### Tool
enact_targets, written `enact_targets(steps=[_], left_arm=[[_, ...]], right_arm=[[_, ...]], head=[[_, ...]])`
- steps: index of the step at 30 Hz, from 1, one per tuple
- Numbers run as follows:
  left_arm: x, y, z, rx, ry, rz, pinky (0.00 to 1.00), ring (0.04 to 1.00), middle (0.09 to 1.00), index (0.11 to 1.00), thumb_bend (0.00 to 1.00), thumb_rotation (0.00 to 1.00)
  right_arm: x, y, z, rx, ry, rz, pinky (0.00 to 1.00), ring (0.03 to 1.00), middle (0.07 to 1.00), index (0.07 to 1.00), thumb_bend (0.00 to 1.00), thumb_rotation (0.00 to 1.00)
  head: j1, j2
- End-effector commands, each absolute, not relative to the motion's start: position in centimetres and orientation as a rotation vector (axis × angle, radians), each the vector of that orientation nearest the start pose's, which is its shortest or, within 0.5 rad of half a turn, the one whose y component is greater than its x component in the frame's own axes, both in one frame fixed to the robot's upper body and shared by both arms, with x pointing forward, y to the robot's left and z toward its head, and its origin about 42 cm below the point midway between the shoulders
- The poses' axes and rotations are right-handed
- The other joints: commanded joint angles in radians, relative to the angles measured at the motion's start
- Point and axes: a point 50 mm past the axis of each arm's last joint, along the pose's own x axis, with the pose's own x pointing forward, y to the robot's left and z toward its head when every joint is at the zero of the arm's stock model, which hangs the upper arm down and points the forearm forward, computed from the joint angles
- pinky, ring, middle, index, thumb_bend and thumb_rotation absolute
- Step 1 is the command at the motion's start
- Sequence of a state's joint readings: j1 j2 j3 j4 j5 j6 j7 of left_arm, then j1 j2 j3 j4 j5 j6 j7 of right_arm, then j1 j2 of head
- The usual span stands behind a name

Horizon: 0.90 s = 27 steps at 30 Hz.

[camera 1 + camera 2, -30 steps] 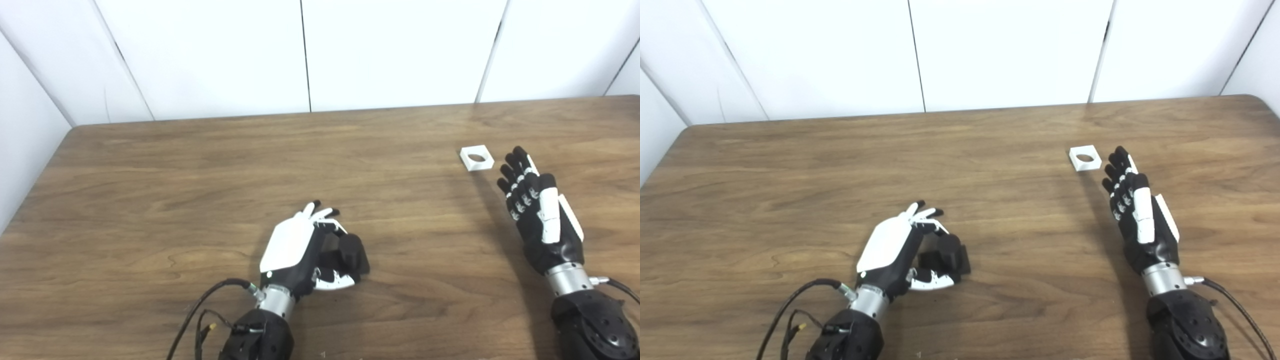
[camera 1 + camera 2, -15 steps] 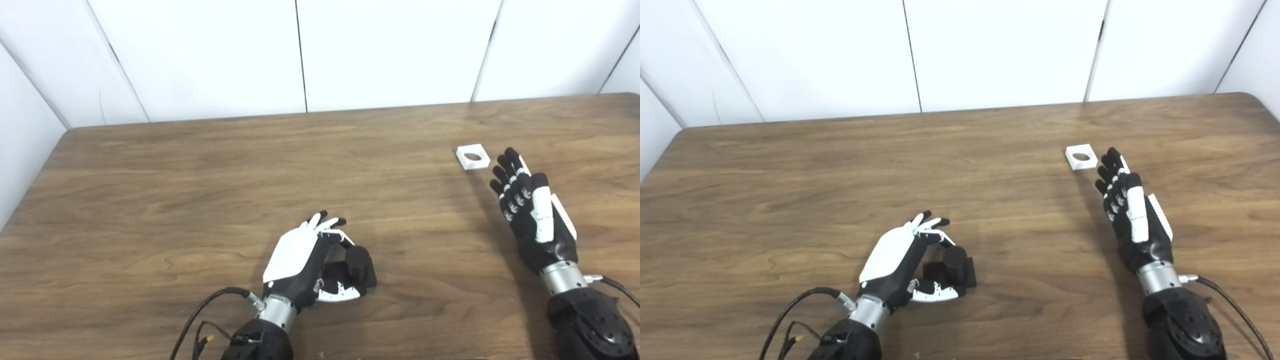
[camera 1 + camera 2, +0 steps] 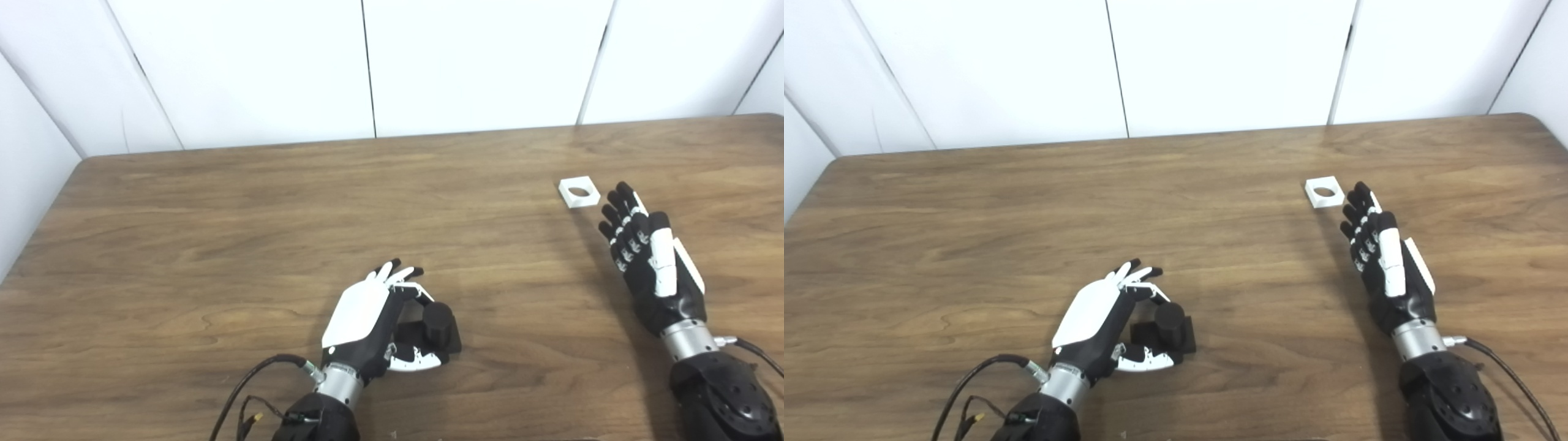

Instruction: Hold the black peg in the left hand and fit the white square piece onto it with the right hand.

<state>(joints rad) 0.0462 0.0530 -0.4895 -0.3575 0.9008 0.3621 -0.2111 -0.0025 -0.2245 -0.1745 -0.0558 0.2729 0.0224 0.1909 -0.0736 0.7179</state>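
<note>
A: Starting at the left, where does the left hand (image 3: 367, 321) stand?

B: It rests low on the table (image 3: 245, 202), at about seven o'clock of the scene. Its fingers and thumb curl around the black peg (image 3: 436, 324), which stands upright on its square base. No gap shows between the peg and the index fingertip, but whether the grip bears on it cannot be told. Compared with a second ago, the peg's round top is plainer to see and the hand sits a little more upright; over the last half second it barely changes.

A: And to the right?

B: The white square piece (image 3: 580, 192) lies flat on the table at about two o'clock, hole upward, untouched. The right hand (image 3: 649, 263) lies just beside it, at the piece's five o'clock, with fingers straight, close together and holding nothing. The fingertips have crept slightly nearer the piece since a second ago.

A: What does that mean for the task?

B: The peg side looks nearly ready. The right hand seems about to pick up the piece, so the fitting has not begun.
</note>
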Motion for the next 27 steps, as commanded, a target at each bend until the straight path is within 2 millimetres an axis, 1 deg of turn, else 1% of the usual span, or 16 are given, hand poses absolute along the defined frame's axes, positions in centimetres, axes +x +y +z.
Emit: enact_targets(steps=[1,6,9,12,13,15,18,19,22,24,27], left_arm=[[23.4,11.0,14.6,0.912,-0.022,-0.375,1.00,1.000,0.908,0.489,0.51,0.06],[23.5,11.1,14.5,0.923,-0.017,-0.377,1.00,1.000,0.907,0.489,0.51,0.06],[23.5,11.2,14.4,0.929,-0.012,-0.375,1.00,1.000,0.906,0.489,0.51,0.06],[23.5,11.3,14.3,0.933,-0.011,-0.371,1.00,1.000,0.904,0.489,0.52,0.06],[23.6,11.3,14.3,0.935,-0.010,-0.372,1.00,1.000,0.903,0.489,0.52,0.06],[23.6,11.4,14.3,0.937,-0.010,-0.375,1.00,1.000,0.905,0.489,0.51,0.06],[23.7,11.5,14.2,0.934,-0.017,-0.373,1.00,1.000,0.902,0.489,0.51,0.06],[23.7,11.5,14.2,0.933,-0.018,-0.373,1.00,1.000,0.902,0.489,0.51,0.06],[23.7,11.6,14.1,0.929,-0.015,-0.372,1.00,1.000,0.902,0.489,0.51,0.06],[23.6,11.6,14.1,0.928,-0.014,-0.374,1.00,1.000,0.902,0.489,0.52,0.06],[23.6,11.5,14.1,0.927,-0.008,-0.373,1.00,1.000,0.903,0.489,0.51,0.06]], right_arm=[[27.9,-31.6,12.4,0.049,-0.061,0.030,1.00,1.000,1.000,1.000,0.62,1.00],[28.7,-31.5,13.3,0.047,-0.078,0.024,1.00,1.000,1.000,1.000,0.64,0.94],[29.5,-31.5,13.9,0.037,-0.086,0.021,1.00,1.000,1.000,1.000,0.67,0.88],[30.5,-31.5,14.5,-0.021,-0.106,0.014,1.00,1.000,1.000,1.000,0.70,0.85],[30.9,-31.5,14.9,-0.058,-0.105,0.010,1.00,1.000,1.000,1.000,0.71,0.85],[31.7,-31.7,15.5,-0.132,-0.110,0.007,1.00,1.000,1.000,1.000,0.71,0.81],[33.0,-32.2,16.4,-0.261,-0.124,0.006,1.00,1.000,1.000,0.998,0.68,0.70],[33.4,-32.4,16.8,-0.314,-0.128,0.004,1.00,1.000,1.000,0.992,0.69,0.66],[34.6,-32.9,17.4,-0.441,-0.141,0.001,1.00,1.000,0.999,0.976,0.70,0.60],[35.5,-33.4,18.0,-0.527,-0.139,0.002,1.00,1.000,0.994,0.954,0.71,0.52],[36.9,-34.1,18.7,-0.660,-0.134,0.001,1.00,1.000,0.985,0.923,0.75,0.45]], head=[[-0.001,0.001],[-0.004,-0.002],[-0.007,-0.003],[-0.010,-0.005],[-0.011,-0.006],[-0.012,-0.006],[-0.014,-0.007],[-0.015,-0.008],[-0.016,-0.009],[-0.017,-0.012],[-0.017,-0.013]])
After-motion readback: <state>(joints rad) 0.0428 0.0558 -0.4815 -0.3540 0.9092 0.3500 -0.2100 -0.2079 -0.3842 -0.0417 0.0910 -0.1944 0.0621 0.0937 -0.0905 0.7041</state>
